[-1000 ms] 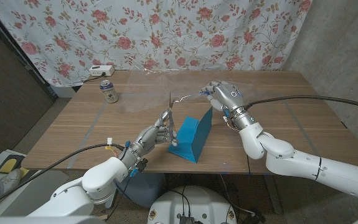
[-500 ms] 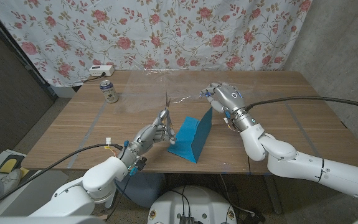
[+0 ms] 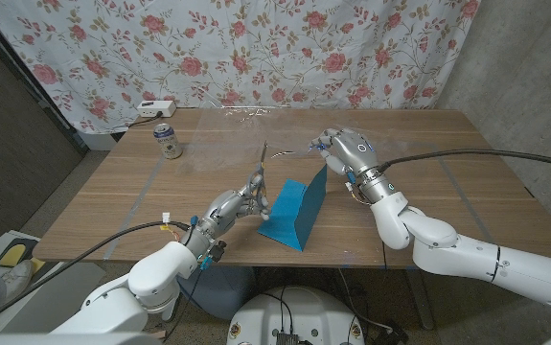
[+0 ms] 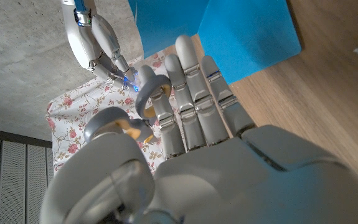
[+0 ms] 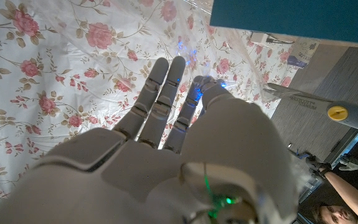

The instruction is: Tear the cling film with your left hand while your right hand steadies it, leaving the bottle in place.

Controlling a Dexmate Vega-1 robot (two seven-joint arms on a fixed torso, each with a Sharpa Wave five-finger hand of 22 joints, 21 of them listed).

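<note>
A blue cling film box [image 3: 294,213] stands at the table's middle, also seen as the box [image 4: 247,31] from the left wrist. My left hand [image 3: 240,203] is just left of it and holds a pair of scissors, blades pointing up and away [image 4: 146,93]. My right hand [image 3: 345,153] sits above the box's far end with its fingertips [image 4: 113,65] on the film. Behind my right hand [image 5: 166,149] the film [image 5: 104,37] is stretched thin. A drink can [image 3: 168,141] stands upright at the far left.
A white power strip [image 3: 154,107] lies at the table's far left corner. A floral curtain [image 3: 256,48] hangs behind the table. A person's arm [image 5: 347,193] shows at the right wrist picture's edge.
My left hand has drawn slightly left and toward me with the scissors. The crinkled film near the far edge has shifted a little. Right hand, box and can have stayed put.
</note>
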